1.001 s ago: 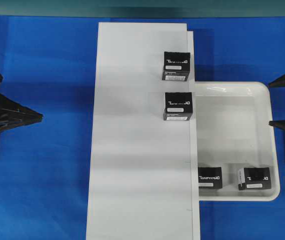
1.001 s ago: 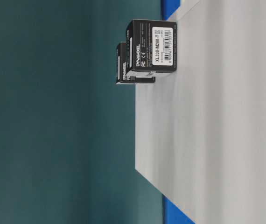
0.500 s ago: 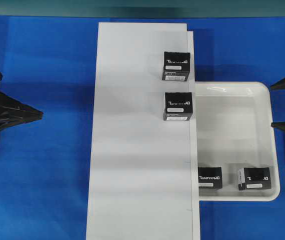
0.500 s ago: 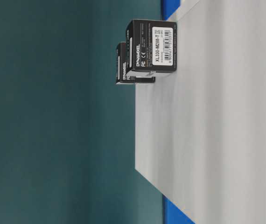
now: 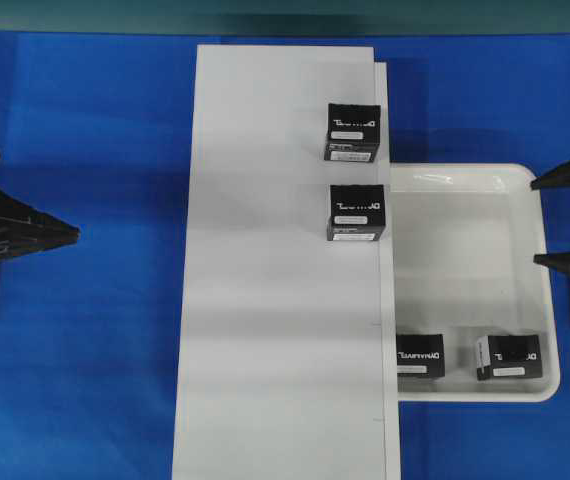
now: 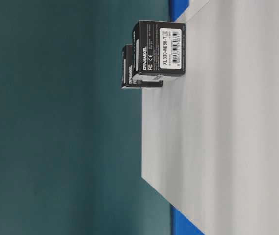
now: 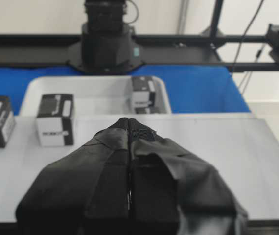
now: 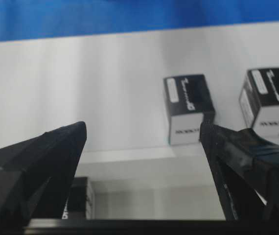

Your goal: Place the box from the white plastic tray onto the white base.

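Two black boxes stand on the long white base [image 5: 275,330]: one box [image 5: 352,131] far back, another box [image 5: 355,212] nearer. The white plastic tray [image 5: 465,190] at right holds one box [image 5: 420,355] and a second box [image 5: 508,357] along its near rim. My right gripper [image 5: 537,222] hovers at the tray's right edge, open, nothing between its fingers [image 8: 61,147]. My left gripper [image 5: 73,232] is shut and empty over the blue mat, left of the base. In the left wrist view the shut fingertips [image 7: 129,125] point toward the base and tray [image 7: 95,85].
A blue mat [image 5: 95,350] covers the table around the base and tray. A teal wall [image 6: 61,122] stands behind. The table-level view shows two boxes [image 6: 159,49] on the base's far end.
The right gripper has come down slightly; the left has hardly moved. The boxes have not moved.
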Robot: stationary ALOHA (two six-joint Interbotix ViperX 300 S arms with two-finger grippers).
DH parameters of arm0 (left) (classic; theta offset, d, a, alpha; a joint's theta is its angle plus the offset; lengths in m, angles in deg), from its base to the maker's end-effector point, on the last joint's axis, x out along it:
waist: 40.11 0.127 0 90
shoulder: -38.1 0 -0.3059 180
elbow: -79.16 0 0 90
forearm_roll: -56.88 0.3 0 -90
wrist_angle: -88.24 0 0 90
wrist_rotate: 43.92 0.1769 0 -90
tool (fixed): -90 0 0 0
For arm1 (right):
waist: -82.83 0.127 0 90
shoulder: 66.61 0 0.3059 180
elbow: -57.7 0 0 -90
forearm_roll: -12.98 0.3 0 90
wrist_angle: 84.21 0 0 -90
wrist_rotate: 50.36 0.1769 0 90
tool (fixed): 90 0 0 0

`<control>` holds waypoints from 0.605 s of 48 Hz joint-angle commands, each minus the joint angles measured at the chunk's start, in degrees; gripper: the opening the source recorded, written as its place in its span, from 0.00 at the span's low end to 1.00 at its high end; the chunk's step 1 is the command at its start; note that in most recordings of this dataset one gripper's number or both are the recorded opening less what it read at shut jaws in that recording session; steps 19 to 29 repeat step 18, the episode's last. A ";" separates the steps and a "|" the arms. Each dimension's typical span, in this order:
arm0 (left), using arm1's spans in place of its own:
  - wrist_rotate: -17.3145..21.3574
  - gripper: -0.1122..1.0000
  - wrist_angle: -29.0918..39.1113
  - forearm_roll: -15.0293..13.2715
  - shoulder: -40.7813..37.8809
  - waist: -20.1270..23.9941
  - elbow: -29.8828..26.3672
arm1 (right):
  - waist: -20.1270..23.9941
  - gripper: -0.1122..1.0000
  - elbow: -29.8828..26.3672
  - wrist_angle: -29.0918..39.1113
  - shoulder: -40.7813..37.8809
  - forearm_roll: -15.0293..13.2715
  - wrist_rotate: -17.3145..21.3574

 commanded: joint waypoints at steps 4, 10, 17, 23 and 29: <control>0.00 0.03 -0.18 0.18 -0.62 -0.44 -0.79 | 2.64 0.97 -0.35 -1.93 -0.53 0.09 0.18; 0.09 0.03 -0.26 0.18 -0.70 -0.35 -0.79 | 4.83 0.97 -0.26 -1.85 -0.53 0.09 0.09; -0.18 0.03 -0.26 0.18 -0.53 -0.44 -0.70 | 5.27 0.97 0.62 -2.02 -0.53 0.09 0.18; -0.18 0.03 -0.26 0.18 -0.53 -0.53 -0.70 | 5.27 0.97 0.79 -2.11 -0.53 0.09 0.18; -0.18 0.03 -0.26 0.18 -0.53 -0.53 -0.70 | 5.27 0.97 0.79 -2.11 -0.53 0.09 0.18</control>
